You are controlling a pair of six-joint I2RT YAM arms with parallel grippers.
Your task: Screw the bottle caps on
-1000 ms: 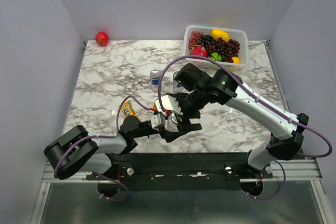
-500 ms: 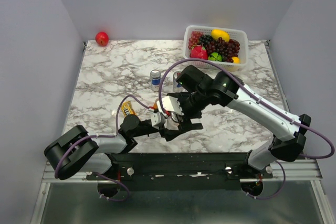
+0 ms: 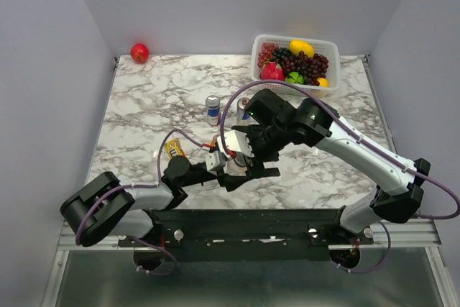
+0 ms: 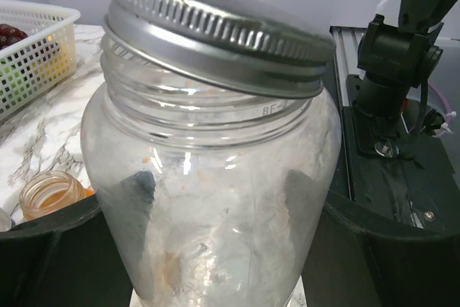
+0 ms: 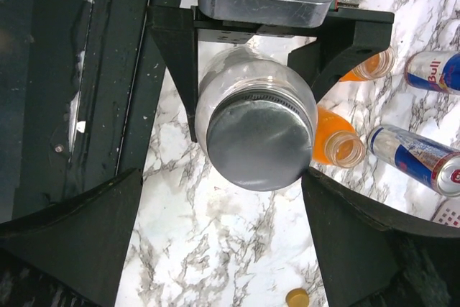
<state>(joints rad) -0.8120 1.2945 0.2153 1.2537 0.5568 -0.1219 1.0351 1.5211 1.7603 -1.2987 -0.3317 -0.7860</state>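
The clear glass jar point(image 4: 215, 213) stands upright between my left gripper's point(image 4: 215, 249) fingers, which are shut on its body. The silver-grey lid point(image 4: 215, 34) rests on the jar's mouth, slightly tilted, with the threads showing below it. In the right wrist view the lid point(image 5: 255, 141) lies straight under my right gripper point(image 5: 221, 177), which is open with its fingers point(image 5: 79, 235) wide apart and clear of the lid. Two uncapped orange bottles point(image 5: 334, 141) point(image 5: 370, 66) stand beside the jar. One small gold cap point(image 5: 296, 297) lies on the marble. In the top view both grippers point(image 3: 237, 165) meet near the front edge.
Two blue-and-silver cans point(image 5: 431, 73) point(image 5: 417, 156) lie next to the bottles, and show behind the grippers in the top view point(image 3: 213, 109). A white basket point(image 3: 329, 48) of fruit stands at the back right, a red apple point(image 3: 139, 52) at the back left, a yellow packet point(image 3: 175, 150) front left.
The right arm's wrist and forearm have shifted slightly to the right. The left arm and the jar have stayed put.
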